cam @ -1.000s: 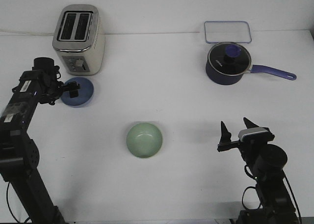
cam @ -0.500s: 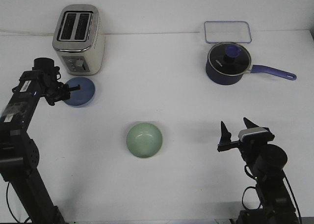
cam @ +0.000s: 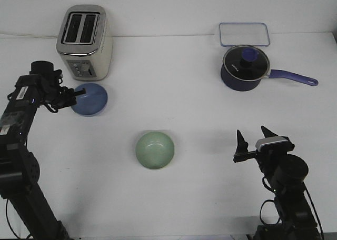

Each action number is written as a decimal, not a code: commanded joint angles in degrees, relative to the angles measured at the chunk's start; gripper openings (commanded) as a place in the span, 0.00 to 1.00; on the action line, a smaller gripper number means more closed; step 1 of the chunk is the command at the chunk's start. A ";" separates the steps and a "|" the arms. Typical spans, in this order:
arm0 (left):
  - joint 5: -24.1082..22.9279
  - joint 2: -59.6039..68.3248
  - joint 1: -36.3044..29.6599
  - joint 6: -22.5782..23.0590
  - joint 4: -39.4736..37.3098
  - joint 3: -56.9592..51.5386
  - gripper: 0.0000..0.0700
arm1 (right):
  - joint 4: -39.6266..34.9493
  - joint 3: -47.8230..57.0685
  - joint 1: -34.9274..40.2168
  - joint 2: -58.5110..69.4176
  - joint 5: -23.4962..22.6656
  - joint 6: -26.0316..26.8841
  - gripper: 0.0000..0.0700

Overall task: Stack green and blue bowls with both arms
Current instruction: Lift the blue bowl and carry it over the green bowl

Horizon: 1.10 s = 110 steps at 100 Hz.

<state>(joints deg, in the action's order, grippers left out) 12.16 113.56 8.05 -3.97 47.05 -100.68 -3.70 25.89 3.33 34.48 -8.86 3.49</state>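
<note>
Table [cam: 174, 82] first, white and wide, carrying everything. Landmark is the green bowl [cam: 155, 150], sitting upright near the middle of it, open side up, nothing touching it.

Left arm [cam: 21, 119] rises along the left edge, well left of the green bowl, bending toward the back. Right arm [cam: 281, 182] stands low, to the right of the green bowl and nearer the camera.

Toaster [cam: 84, 41] sits far back and left of the green bowl, two slots showing on top. Pot [cam: 243, 67], dark navy with a lid and a long handle pointing right, sits back and right of the green bowl. Clear flat lid [cam: 244, 33] with a blue rim lies just behind the pot.

Blue bowl [cam: 89, 99] lies back and left of the green bowl, just in front of the toaster, tilted so its glossy side faces the camera. Left gripper [cam: 73, 95] is right at the blue bowl's left edge; jaws narrow there, but whether they pinch the rim I cannot tell.

Right gripper [cam: 256, 137] points up and away, right of the green bowl, jaws spread wide, holding nothing. Bare table lies between the two bowls.
</note>
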 commanded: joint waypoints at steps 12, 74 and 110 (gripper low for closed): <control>3.19 -7.34 0.33 -0.42 2.99 -1.16 0.01 | 0.72 0.28 0.13 0.07 -0.09 0.83 0.80; 5.88 -17.22 -21.31 -1.01 11.26 0.28 0.01 | 0.74 0.28 0.13 0.07 -0.09 0.83 0.80; 5.68 -17.22 -33.55 -2.75 6.51 10.80 0.01 | 0.72 0.28 0.13 0.07 -0.07 0.83 0.80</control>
<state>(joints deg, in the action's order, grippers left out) 17.80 95.72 -24.71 -5.26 55.09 -90.37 -3.70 25.89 3.33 34.48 -8.86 3.49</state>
